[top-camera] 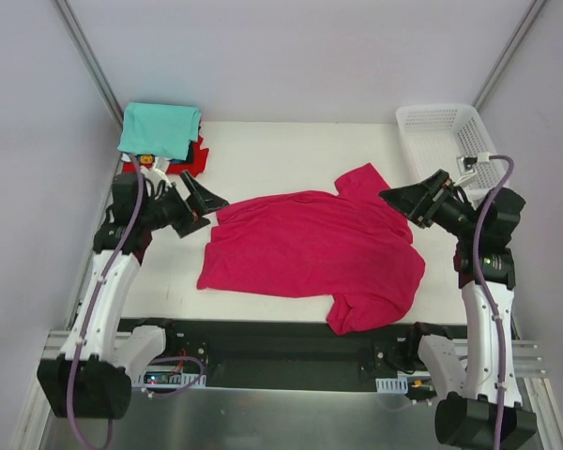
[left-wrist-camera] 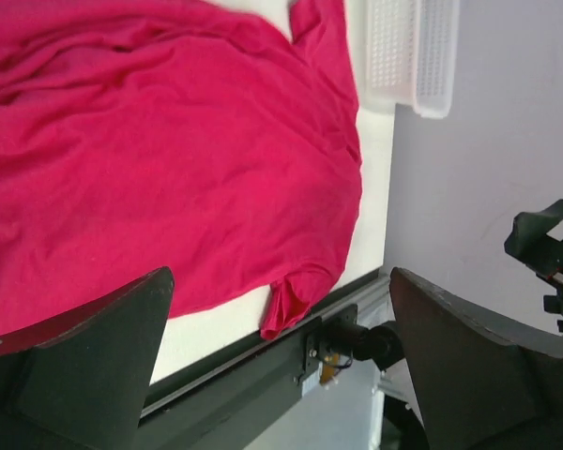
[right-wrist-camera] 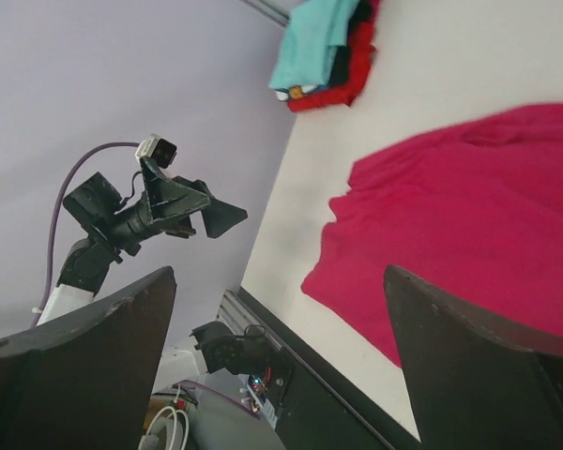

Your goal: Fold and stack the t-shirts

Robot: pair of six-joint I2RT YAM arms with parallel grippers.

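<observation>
Two grippers stand wide apart and hold nothing. The left gripper (top-camera: 214, 211) hangs just beside the left edge of the pink shirt (top-camera: 310, 248). The right gripper (top-camera: 396, 208) hangs at the shirt's far right side, close to the sleeve that points toward the basket (top-camera: 446, 136). In each wrist view the two dark fingers (left-wrist-camera: 84, 366) frame an open gap with nothing between them; neither gripper touches the cloth.

The pink shirt lies spread open in the middle of the white worktop (top-camera: 272, 155), mostly flat with soft wrinkles. One sleeve reaches toward the far right, near the basket but apart from it. The other sleeve, on the near right, reaches the near edge of the worktop, and its tip folds over the edge above the black rail.

A stack of folded shirts sits in the far left corner of the worktop, well apart from the pink one. The teal shirt (top-camera: 159, 129) is on top, a dark layer shows under it, and the red shirt (top-camera: 197, 157) lies at the bottom, sticking out on the right side.

The white mesh basket stands in the far right corner.
</observation>
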